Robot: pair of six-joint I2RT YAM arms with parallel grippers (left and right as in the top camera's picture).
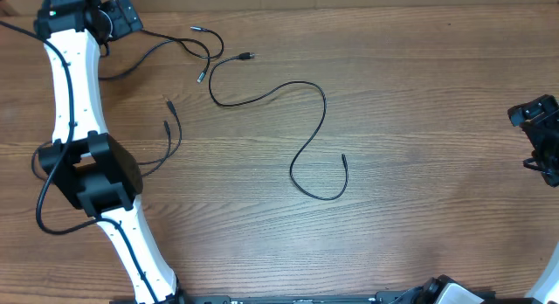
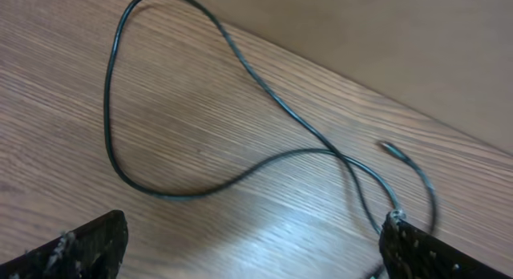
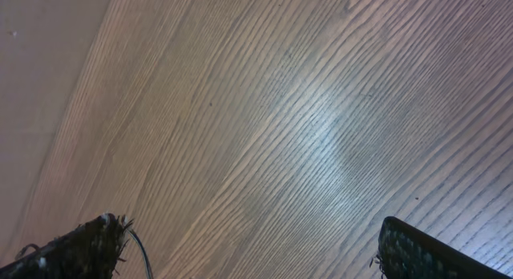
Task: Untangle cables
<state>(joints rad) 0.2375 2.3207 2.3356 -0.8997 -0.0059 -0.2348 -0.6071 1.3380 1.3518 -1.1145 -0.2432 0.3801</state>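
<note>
Hovering with left pincer, right pincer spread empty; seemed mid-untangling thin black flexible cables; needed pinching one crossed strand.

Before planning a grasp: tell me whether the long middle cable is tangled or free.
Free: the long cable lies in an open S-curve, crossing nothing.

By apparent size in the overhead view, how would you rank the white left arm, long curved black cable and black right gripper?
Largest first:
white left arm
long curved black cable
black right gripper
</note>
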